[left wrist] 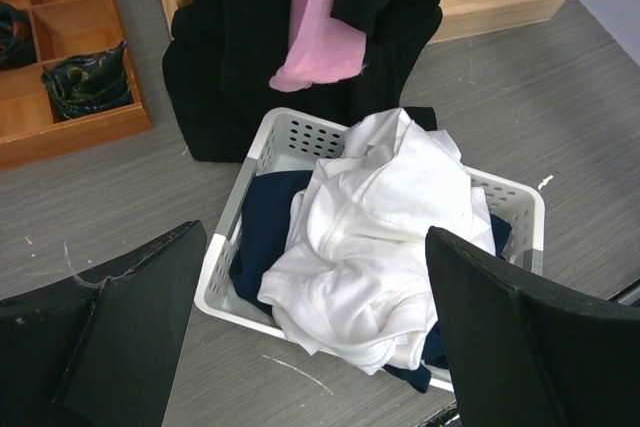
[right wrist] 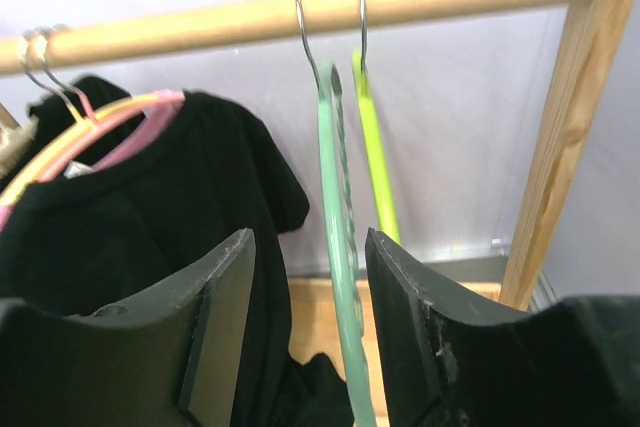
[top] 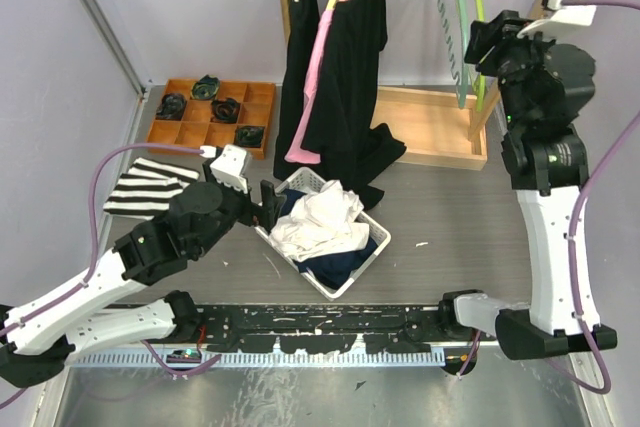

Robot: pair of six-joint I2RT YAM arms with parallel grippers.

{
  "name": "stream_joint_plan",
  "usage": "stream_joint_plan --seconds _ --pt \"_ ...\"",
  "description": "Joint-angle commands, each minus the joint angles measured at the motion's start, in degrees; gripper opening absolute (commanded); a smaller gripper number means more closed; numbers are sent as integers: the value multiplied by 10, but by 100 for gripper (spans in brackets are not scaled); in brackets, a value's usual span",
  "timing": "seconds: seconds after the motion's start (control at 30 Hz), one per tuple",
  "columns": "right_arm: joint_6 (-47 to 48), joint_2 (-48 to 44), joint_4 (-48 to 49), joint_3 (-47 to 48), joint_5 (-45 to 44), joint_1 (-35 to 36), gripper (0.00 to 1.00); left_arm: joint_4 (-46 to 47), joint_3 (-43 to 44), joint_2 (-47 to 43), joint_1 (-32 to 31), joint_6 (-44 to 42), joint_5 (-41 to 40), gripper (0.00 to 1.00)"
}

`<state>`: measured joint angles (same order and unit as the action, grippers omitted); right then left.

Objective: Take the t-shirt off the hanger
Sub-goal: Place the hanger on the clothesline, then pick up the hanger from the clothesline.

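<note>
A white t-shirt [left wrist: 380, 237] lies crumpled in a white basket [left wrist: 225, 247] over a navy garment. My left gripper [left wrist: 315, 245] hovers open just at the left edge of that basket [top: 360, 272], nothing between its fingers. On the rack, black t-shirts [top: 350, 67] hang on pink and yellow hangers [right wrist: 110, 122]. Two bare hangers hang at the right: a teal one [right wrist: 338, 247] and a lime one [right wrist: 375, 157]. My right gripper [right wrist: 310, 242] is raised to the rail, open, its fingers either side of the teal hanger [top: 445, 7] with gaps on both sides.
The wooden rail [right wrist: 300, 7] and the rack's right post [right wrist: 560, 127] stand close to my right gripper. A wooden compartment tray [top: 210, 112] with dark rolled items sits at the back left. A striped cloth [top: 145, 187] lies near my left arm.
</note>
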<state>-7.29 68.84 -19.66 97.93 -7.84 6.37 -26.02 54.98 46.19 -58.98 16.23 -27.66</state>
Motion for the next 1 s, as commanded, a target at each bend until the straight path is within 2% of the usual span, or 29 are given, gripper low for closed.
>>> stream_joint_plan --seconds 0.0,0.2,0.33,0.67,0.97 --pt "6 -16 -20 58 16 -1 54 24 22 -1 1 -14 -22 98" --pt "-31 6 -35 79 83 1 55 32 30 2 1 -22 -23 98" --pt "-36 22 -31 84 91 31 55 33 27 3 0 -19 -12 98" --pt "-1 84 -14 109 -28 213 58 45 19 -1 1 -21 10 98" --pt "-14 141 3 126 -113 284 60 63 8 -12 1 -17 -13 98"
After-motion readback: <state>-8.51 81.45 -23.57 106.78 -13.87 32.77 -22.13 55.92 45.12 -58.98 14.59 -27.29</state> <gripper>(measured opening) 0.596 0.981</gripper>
